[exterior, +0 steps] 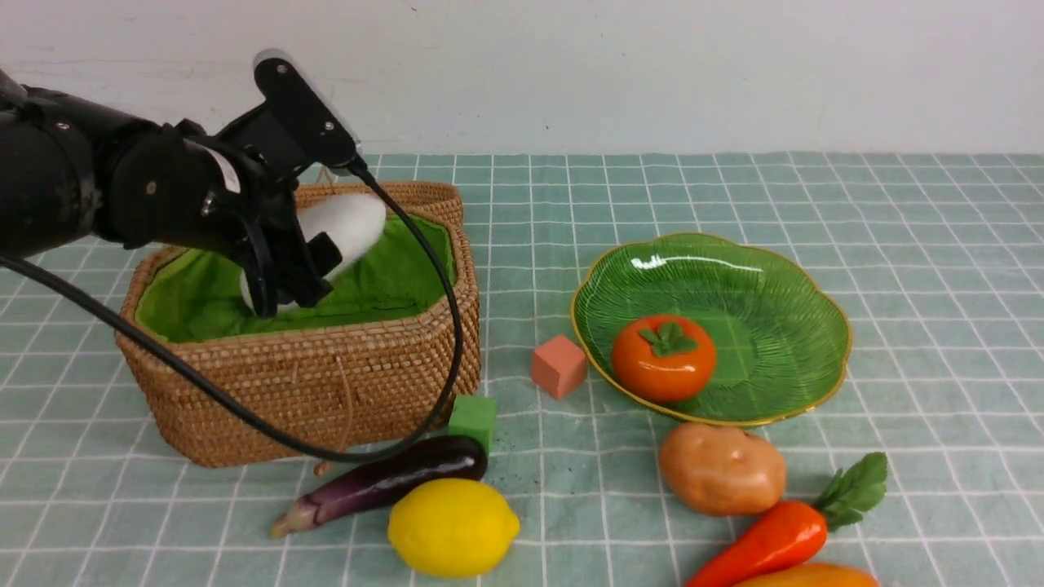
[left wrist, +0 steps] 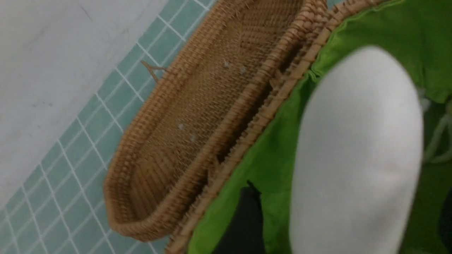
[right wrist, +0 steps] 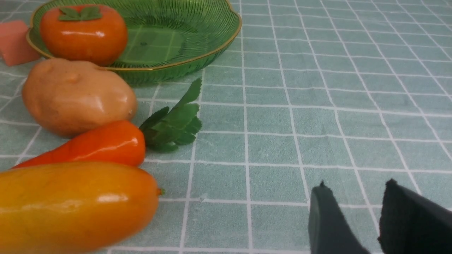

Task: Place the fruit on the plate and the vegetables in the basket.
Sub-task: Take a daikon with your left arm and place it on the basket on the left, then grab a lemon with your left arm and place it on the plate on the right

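Step in hand: radish (exterior: 347,228) into basket (exterior: 326,383), left of front view; left pincer (exterior: 289,279) straddles radish's lower end over green lining; wide open, not clamped. Advise: lift straight up, clear of rim. Right pincer (right wrist: 355,208) apart, empty, low over desk (right wrist: 317,106).

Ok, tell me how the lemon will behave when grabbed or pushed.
The lemon is rounded, so it will probably roll if nudged. Its glossy skin may slip in a pinch. Its smooth, moulded look suggests a stiff, fairly light toy. The eggplant close behind might block rolling that way.
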Controlling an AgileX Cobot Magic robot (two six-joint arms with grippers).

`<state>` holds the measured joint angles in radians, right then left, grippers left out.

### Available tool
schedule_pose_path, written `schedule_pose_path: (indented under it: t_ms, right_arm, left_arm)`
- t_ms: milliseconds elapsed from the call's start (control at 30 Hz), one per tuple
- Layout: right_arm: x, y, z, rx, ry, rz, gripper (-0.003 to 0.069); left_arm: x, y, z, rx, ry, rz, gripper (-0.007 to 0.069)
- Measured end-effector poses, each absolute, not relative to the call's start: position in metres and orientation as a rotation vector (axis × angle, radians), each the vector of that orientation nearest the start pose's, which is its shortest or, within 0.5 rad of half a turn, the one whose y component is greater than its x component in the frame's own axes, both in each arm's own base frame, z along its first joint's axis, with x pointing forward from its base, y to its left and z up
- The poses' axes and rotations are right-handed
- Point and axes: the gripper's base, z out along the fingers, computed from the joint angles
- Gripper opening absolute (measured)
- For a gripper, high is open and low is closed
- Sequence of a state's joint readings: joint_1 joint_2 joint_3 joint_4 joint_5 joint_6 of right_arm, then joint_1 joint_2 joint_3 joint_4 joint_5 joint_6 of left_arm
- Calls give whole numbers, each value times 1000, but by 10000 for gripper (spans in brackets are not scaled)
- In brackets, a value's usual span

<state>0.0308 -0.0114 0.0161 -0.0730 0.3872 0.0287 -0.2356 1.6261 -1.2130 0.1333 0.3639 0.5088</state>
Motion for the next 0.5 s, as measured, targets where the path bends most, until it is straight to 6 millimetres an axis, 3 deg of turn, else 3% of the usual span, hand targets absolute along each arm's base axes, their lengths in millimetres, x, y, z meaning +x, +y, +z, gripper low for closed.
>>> schedule_pose_path:
  t_ms: [267, 333, 433, 500]
  right_arm:
    - [52, -1, 174, -46, 1874, -31, 241]
    - [52, -1, 174, -46, 1874, -31, 241]
    - [52, -1, 174, -46, 1874, -31, 241]
    - [52, -1, 174, -46, 1874, -31, 241]
  left_arm:
    - [316, -79, 315, 827, 2251, 60, 608]
    - [292, -88, 326, 824, 2262, -94, 562]
    - [272, -103, 325, 955, 2264, -191, 537]
    - [249, -129, 313, 1225, 2248, -265, 524]
